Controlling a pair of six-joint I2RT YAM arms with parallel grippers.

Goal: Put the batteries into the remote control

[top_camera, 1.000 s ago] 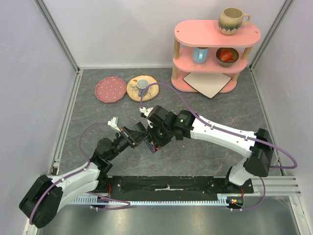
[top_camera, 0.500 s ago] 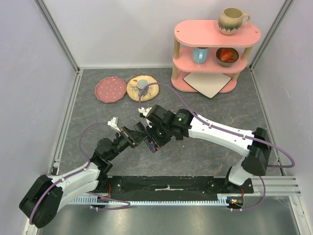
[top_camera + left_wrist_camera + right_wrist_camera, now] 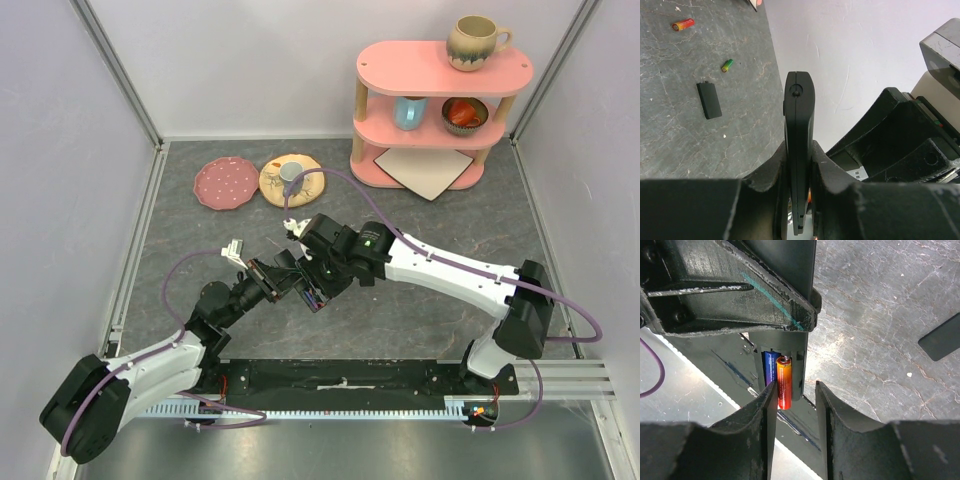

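**A:** Where is the remote, and who has it?

**B:** The remote (image 3: pixel 798 115) is off the table (image 3: pixel 670 140), at the middle of the workspace. The left gripper (image 3: pixel 798 150) is clamped around its middle, one finger on each flat face, so it is held roughly flat. Its long axis runs crosswise to that gripper.

**A:** And the right gripper?

**B:** The right gripper (image 3: pixel 795 386) faces the open bay (image 3: pixel 796 371) at close range. Its fingers (image 3: pixel 760 430) stand apart and grip nothing that I can see. Two cells lie side by side in the bay, both lengthwise along the remote. A blue battery (image 3: pixel 770 365) sits deeper in. An orange battery (image 3: pixel 784 382) lies beside it, with its near end just beyond the fingertips and close against one finger. Whether that finger touches it, I cannot tell.

**A:** So which way from the gripper?

**B:** Directly ahead, in line with the fingers. The right arm is the one placed to act on it. I would guess the orange battery may need a push to sit flat.

**A:** Anything left on the table?

**B:** A red battery (image 3: pixel 682 24), a green battery (image 3: pixel 727 65), and a flat black piece (image 3: pixel 709 100), probably the cover. All lie well apart from the grippers.
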